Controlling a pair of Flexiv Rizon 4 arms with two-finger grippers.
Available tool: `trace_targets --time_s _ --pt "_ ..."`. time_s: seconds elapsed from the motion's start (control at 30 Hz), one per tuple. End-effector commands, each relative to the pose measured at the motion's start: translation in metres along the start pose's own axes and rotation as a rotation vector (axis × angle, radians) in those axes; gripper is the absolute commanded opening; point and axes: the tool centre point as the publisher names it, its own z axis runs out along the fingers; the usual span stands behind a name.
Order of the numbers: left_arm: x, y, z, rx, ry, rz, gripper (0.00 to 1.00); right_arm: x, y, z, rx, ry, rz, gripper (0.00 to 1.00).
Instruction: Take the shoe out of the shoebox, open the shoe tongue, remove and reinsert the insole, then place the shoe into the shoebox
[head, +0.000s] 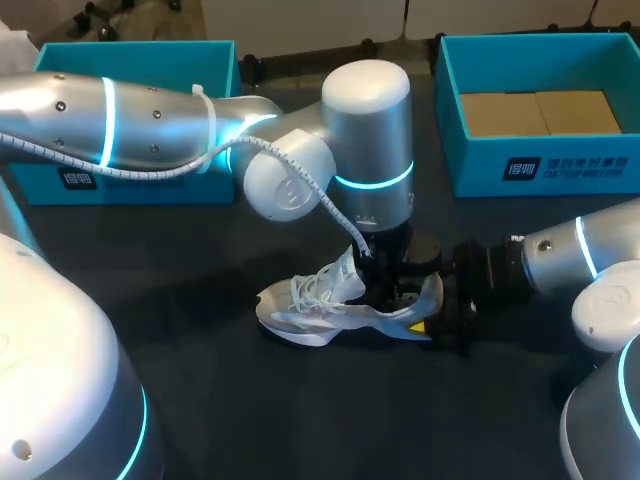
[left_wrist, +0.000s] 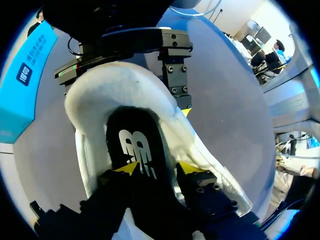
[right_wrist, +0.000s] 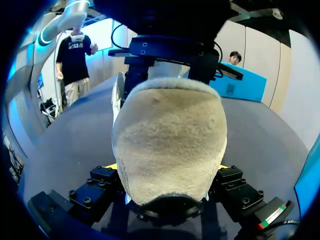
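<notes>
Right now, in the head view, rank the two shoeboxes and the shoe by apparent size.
1. right shoebox and left shoebox: they look alike, but the left arm covers much of the left one, so I won't rank them.
2. shoe: clearly smallest.

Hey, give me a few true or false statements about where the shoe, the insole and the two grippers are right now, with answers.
The shoe stands on the table. True.
The right gripper grips the shoe's toe. False: it is open around the heel.
The left gripper reaches into the shoe from above. True.
The insole lies on the table beside the shoe. False: it is inside the shoe.
</notes>
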Motion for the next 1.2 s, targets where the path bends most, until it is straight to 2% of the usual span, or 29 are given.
trace_targets --time_s 0.03,0.13,0.2,0.23,0.33,0.4,0.5,0.8,1.2 --pt "0.003 0.004 0.03 -0.019 -0.055 0.0 0.56 -0.001 0.002 -0.001 0.004 -0.001 0.001 0.0" --pt "-0.002 0.004 0.036 -0.049 -0.083 0.002 0.7 -0.001 0.002 -0.001 0.004 -0.001 0.001 0.0" --pt "-0.005 0.004 0.04 -0.054 -0.092 0.002 0.65 -0.001 0.002 -0.001 0.004 -0.001 0.001 0.0" --pt "-0.007 0.005 0.043 -0.063 -0.096 0.001 0.46 -0.001 0.002 -0.001 0.004 -0.001 0.001 0.0" --pt "-0.011 0.006 0.045 -0.075 -0.112 -0.005 0.31 -0.001 0.002 -0.001 0.004 -0.001 0.001 0.0" --pt "-0.012 0.007 0.046 -0.075 -0.12 -0.009 0.14 -0.001 0.002 -0.001 0.004 -0.001 0.001 0.0" --pt "-0.014 0.009 0.046 -0.078 -0.13 -0.012 0.0 -0.001 0.002 -0.001 0.004 -0.001 0.001 0.0" --pt "-0.02 0.017 0.039 -0.086 -0.153 -0.021 0.0 -0.001 0.002 -0.001 0.004 -0.001 0.001 0.0" --pt "-0.007 0.02 -0.001 -0.046 -0.149 -0.035 0.0 -0.001 0.002 -0.001 0.004 -0.001 0.001 0.0"
